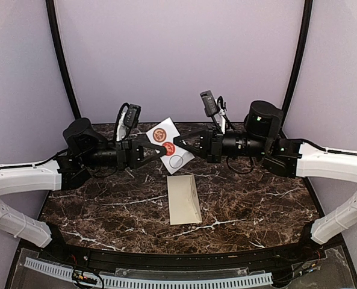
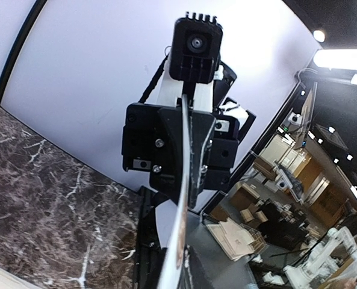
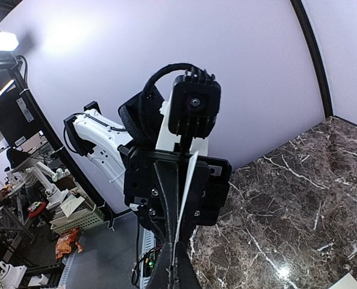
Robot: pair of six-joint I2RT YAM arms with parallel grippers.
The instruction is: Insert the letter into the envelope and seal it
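Observation:
A plain cream envelope (image 1: 184,198) lies flat on the dark marble table (image 1: 256,205), midway between the arms. The letter is out of view. Above the table's back half hangs a white sticker sheet (image 1: 169,146) with red round seals. My left gripper (image 1: 162,150) is shut on its left edge and my right gripper (image 1: 179,143) is shut on its right edge. In the left wrist view the sheet (image 2: 181,229) runs edge-on out of my left gripper (image 2: 179,274). The right wrist view shows the sheet (image 3: 187,186) pinched edge-on in my right gripper (image 3: 173,274).
Purple walls close in the back and both sides, with a black pole (image 1: 61,54) at the back left and another (image 1: 298,54) at the back right. A white perforated cable strip (image 1: 148,278) runs along the near edge.

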